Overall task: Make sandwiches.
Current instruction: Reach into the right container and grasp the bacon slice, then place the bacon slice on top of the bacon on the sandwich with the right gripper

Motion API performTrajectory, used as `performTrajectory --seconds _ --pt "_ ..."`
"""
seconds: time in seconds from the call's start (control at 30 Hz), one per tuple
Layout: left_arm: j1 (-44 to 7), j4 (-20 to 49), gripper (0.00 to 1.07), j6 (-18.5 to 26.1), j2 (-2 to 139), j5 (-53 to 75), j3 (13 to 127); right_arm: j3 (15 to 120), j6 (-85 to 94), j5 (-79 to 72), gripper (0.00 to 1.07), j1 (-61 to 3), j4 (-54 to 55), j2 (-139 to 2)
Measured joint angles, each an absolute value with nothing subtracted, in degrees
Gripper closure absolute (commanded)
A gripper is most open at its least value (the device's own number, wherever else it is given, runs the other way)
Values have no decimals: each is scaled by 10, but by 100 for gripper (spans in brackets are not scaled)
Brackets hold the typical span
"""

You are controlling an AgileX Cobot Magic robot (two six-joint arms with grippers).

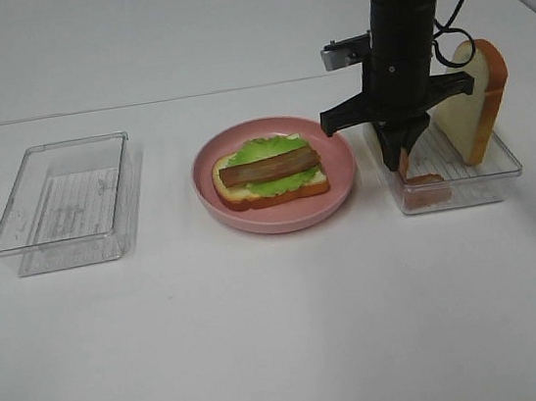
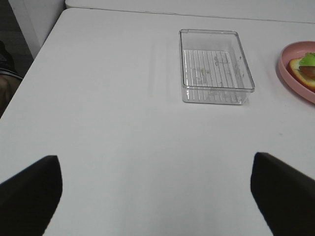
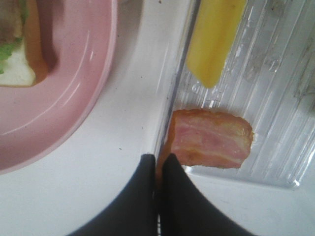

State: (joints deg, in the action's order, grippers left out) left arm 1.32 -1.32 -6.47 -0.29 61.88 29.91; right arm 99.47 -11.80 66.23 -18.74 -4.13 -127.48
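right fingers (image 3: 147, 191) look shut on the bacon strip's (image 3: 209, 140) edge; lift straight over the tray (image 1: 465, 196) wall, then toward the plate (image 1: 342, 189) at 9 o'clock. left fingers (image 2: 29, 191) wide.

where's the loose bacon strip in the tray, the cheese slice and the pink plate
bacon strip (image 3: 211, 140): right wrist view, middle of its streaked top face
cheese slice (image 3: 215, 39): right wrist view, middle of its yellow face
pink plate (image 1: 343, 163): exterior high view, bare right rim
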Motion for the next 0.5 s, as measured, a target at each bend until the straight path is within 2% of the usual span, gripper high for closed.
performTrajectory --seconds 0.5 --pt "13 -13 10 -65 -3 619 299 995 -105 670 107 -187 -68 -1230"
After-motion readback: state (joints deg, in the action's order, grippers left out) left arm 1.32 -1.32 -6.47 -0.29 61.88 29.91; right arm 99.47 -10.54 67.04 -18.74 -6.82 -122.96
